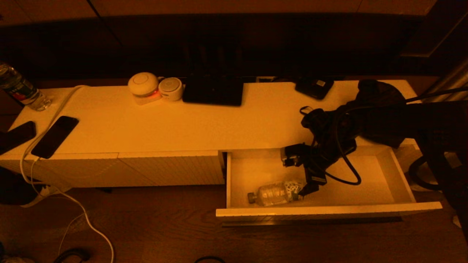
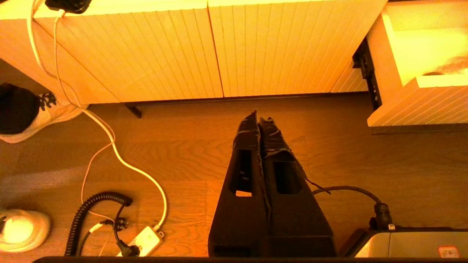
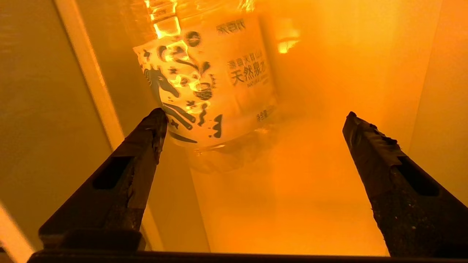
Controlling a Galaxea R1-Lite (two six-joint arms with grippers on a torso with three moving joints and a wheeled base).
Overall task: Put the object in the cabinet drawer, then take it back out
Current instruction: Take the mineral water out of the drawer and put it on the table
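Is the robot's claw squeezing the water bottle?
No, the right claw is wide open, and the bottle lies loose in the drawer.

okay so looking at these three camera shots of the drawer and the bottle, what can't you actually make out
- Water bottle: in the head view the right gripper covers its base end; in the right wrist view its cap end is cut off by the frame edge.
- Cabinet drawer: the slot handle on its front faces away from the head camera.
- Left gripper: out of the head view.

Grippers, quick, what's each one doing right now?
Left gripper: shut, empty, above the floor.
Right gripper: open, holding nothing, at the water bottle in the cabinet drawer.
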